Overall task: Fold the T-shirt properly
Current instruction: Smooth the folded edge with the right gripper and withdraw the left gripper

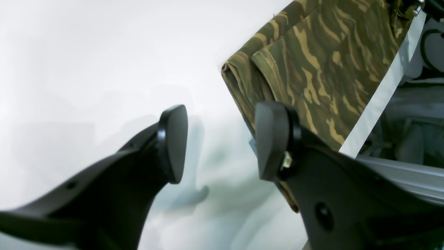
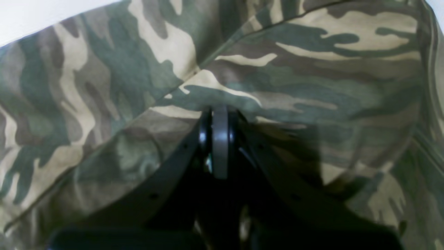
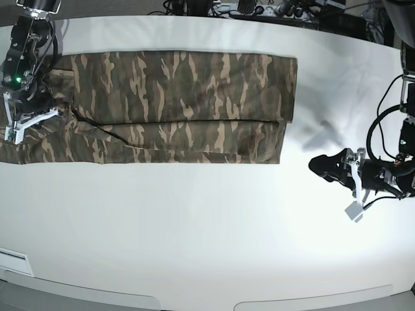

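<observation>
Counter (image 3: 207,246): white, your working surface.
Right end effector (image 2: 216,114): far left, closed tight, hovering over cloth.
T-shirt (image 3: 181,103): folded long, upper left.
Left end effector (image 1: 218,142): far right, gaping, holding nothing.

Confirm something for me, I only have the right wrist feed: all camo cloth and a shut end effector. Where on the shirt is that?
Observer: At the end of the T-shirt on the base view's left, where the right end effector stands over the cloth.
Operator: Shirt state?
Observer: Folded lengthwise into a long band across the table, layered edges visible.
Operator: Left arm?
Observer: Off the shirt. The left end effector is open with only white table between its pads, just beyond the band's other end.
</observation>
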### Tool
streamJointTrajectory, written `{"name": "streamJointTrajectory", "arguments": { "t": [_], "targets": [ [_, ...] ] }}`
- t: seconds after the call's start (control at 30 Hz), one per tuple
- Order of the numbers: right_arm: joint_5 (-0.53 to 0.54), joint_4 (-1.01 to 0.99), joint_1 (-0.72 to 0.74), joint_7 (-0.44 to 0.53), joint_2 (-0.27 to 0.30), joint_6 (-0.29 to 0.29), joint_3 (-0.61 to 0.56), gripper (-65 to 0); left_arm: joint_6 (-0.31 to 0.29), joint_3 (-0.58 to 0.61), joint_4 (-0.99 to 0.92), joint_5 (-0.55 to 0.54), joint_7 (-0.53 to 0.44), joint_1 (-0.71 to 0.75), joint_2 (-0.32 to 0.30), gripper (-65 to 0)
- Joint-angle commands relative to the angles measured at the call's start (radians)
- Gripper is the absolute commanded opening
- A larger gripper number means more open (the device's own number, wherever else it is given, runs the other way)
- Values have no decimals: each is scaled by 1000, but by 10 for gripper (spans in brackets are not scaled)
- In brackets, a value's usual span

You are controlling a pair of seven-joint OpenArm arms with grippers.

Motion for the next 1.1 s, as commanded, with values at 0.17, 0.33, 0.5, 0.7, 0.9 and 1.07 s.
{"name": "streamJointTrajectory", "arguments": {
  "t": [0.17,0.33,0.5,0.7,0.9,1.07],
  "targets": [
    [-14,53,68,-146,6,30,-2,-353,3,-10,10,-24,44,-3,-21,-320],
    [-25,140,111,-145,29,28,-1,-305,24,-10,10,-24,45,-1,-45,-320],
    [-102,215,124,-145,76,18,-1,-306,25,-107,10,-24,49,5,-56,-320],
    [-166,225,123,-148,134,-15,-1,-305,29,-403,10,-24,48,90,-54,-320],
    [-246,225,123,-154,164,-55,0,-305,47,-583,10,-24,48,257,-43,-320],
    [-309,225,123,-167,167,-94,6,-306,47,-612,10,-24,48,369,-40,-320]
  ]
}}
